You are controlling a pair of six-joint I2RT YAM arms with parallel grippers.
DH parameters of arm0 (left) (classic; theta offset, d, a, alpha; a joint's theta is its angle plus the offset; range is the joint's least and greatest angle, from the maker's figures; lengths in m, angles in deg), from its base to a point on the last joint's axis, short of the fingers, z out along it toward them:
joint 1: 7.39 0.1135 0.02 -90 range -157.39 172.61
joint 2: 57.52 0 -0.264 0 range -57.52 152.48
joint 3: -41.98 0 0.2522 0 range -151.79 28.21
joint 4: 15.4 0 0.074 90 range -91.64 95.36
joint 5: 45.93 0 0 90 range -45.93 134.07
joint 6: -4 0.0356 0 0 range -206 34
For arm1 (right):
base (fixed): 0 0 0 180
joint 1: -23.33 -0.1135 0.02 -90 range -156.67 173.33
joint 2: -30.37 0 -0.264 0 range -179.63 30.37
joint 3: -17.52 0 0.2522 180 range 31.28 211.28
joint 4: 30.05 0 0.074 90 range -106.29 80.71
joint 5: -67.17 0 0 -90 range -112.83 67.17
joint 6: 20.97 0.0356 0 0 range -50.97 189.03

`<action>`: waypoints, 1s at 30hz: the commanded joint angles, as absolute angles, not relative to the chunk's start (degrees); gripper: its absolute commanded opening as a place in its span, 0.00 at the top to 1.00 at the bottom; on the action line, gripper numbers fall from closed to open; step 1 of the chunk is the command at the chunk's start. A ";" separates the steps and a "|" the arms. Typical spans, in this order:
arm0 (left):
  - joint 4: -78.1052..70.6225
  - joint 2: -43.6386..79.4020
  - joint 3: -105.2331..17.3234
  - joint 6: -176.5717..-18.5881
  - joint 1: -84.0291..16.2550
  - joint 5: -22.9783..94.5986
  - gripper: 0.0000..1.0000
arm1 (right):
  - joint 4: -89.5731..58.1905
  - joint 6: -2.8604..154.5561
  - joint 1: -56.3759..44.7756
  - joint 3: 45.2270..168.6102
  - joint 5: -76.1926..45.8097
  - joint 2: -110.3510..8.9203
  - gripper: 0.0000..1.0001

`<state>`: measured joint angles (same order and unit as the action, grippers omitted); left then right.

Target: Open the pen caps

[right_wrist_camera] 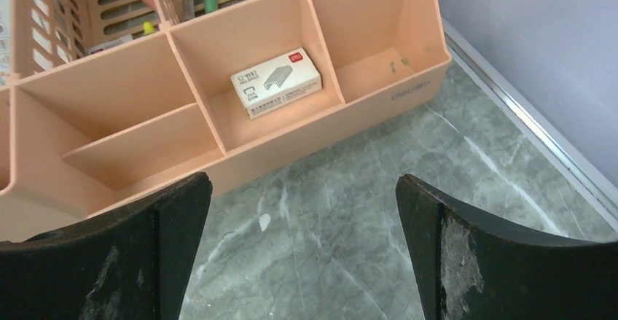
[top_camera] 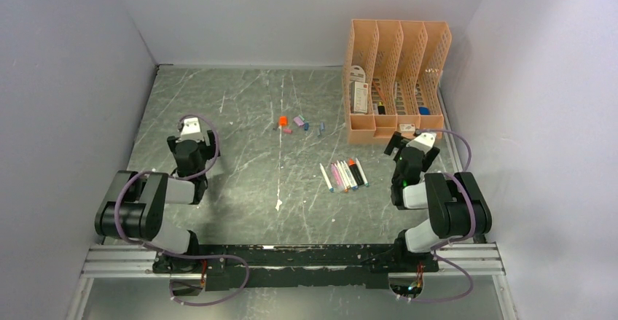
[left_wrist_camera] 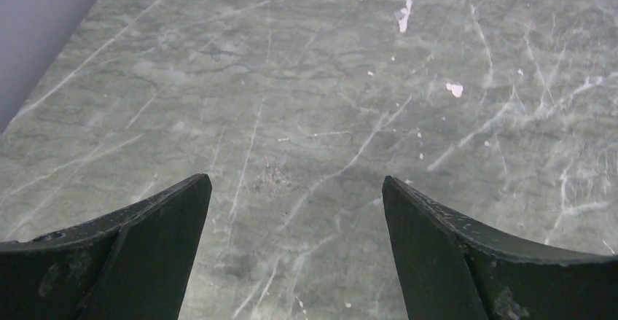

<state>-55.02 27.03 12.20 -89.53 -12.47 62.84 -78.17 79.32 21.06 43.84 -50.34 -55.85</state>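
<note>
Pen caps: tiny loose plastic pen caps (top_camera: 295,123), orange, lilac and blue, lay scattered toward 12 o'clock on the grey marbled table (top_camera: 240,108).
Pens: slim white-barrelled pens (top_camera: 342,176) lay side by side, at 4 o'clock from the caps.
Left fingers (left_wrist_camera: 146,240): apart, empty.
Right fingers (right_wrist_camera: 481,247): apart, empty, facing the peach mesh organiser (right_wrist_camera: 328,127).

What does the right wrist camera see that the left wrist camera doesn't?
Only the right wrist view shows the peach organiser, with a small white box lying in one of its front compartments. Only the left wrist view shows a wide stretch of the marbled table dotted with white flecks. Both show that same grey-green table surface, a patch of pale wall, and the arm's own two dark jaws at the bottom, spread apart with nothing between them.
</note>
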 commanded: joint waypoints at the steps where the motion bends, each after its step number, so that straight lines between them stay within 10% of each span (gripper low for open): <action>1: -65.70 28.89 13.67 -89.23 -10.48 59.56 0.01 | -84.11 76.40 21.39 43.23 -47.99 -56.28 0.00; 30: -70.44 35.81 12.60 -86.15 -9.70 52.09 0.01 | -87.88 72.62 20.34 44.21 -42.37 -61.72 0.00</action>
<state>-67.83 35.82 13.69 -87.21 -9.13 52.17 -85.45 73.83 20.63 44.04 -42.10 -61.55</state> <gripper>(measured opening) 0.985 0.999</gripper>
